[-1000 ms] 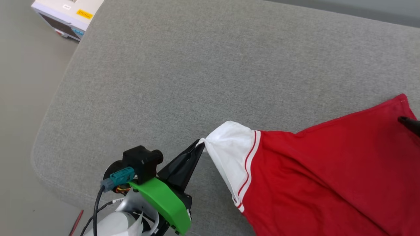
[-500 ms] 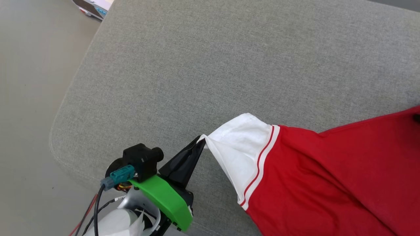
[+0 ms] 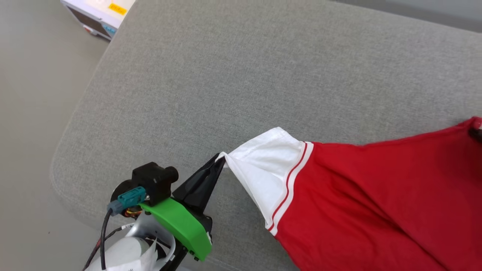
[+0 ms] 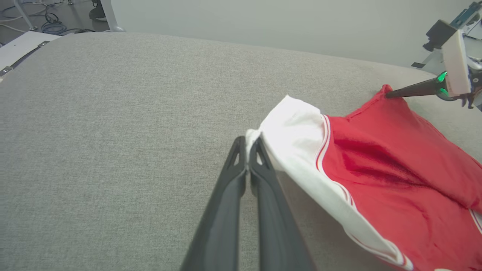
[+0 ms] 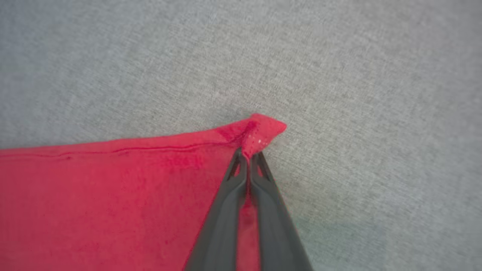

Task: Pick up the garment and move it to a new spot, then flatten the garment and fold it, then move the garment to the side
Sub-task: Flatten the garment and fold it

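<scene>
The garment [image 3: 376,203] is a red shirt with a white sleeve [image 3: 267,169] trimmed in red and white, stretched out over the grey cushion [image 3: 233,82]. My left gripper [image 3: 220,160] is shut on the tip of the white sleeve [image 4: 293,128], its two dark fingers pressed together in the left wrist view [image 4: 248,145]. At the far right edge of the head view my right gripper [image 3: 475,132] pinches a red corner of the garment [image 5: 260,131]. In the right wrist view that gripper [image 5: 248,154] is shut on this corner. The left wrist view shows the right gripper [image 4: 389,94] holding the far red corner.
A white device [image 3: 98,15] with a yellow label sits on the floor past the cushion's left corner. Bare floor [image 3: 30,113] runs along the cushion's left edge. A wall rises behind the cushion. Cables [image 4: 49,26] lie on the floor in the left wrist view.
My right gripper has shut on the red corner, which now rises in a pinched peak. The head camera has shifted. The left gripper still holds the sleeve tip.
</scene>
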Tool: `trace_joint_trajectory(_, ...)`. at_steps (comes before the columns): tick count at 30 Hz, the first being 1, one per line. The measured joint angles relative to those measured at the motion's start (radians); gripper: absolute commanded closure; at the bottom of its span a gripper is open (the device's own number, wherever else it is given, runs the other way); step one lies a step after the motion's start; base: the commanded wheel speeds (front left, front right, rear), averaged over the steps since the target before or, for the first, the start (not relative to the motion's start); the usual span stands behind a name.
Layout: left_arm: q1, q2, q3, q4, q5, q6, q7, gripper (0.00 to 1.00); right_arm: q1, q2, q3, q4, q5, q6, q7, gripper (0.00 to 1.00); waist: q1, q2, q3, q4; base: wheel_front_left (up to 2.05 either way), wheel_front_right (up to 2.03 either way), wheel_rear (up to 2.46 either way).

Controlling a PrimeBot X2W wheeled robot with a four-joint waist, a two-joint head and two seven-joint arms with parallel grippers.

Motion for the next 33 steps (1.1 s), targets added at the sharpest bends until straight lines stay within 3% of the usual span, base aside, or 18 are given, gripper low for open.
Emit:
trace_joint_trajectory(16, 0.002, 0.12, 0.071, -0.084, -0.012, 0.035, 0.058, 1.0, -0.002, -0.076, 0.08, -0.061, 0.077, 0.0, -0.205, 1.0, -0.0001, 0.0, -0.175, -0.123, 0.0, 0.0, 0.0)
trace_joint_trajectory(27, -0.055, 0.196, 0.153, -0.154, -0.014, 0.06, 0.103, 1.0, -0.002, -0.137, 0.092, -0.248, 0.093, 0.0, -0.239, 1.0, -0.0001, 0.0, -0.288, -0.246, 0.0, 0.0, 0.0)
trace_joint_trajectory(33, -0.119, 0.205, 0.211, -0.174, -0.016, 0.082, 0.095, 1.0, -0.003, -0.137, 0.069, -0.335, 0.094, 0.0, -0.221, 1.0, -0.0002, 0.0001, -0.335, -0.314, 0.0, 0.0, 0.0)
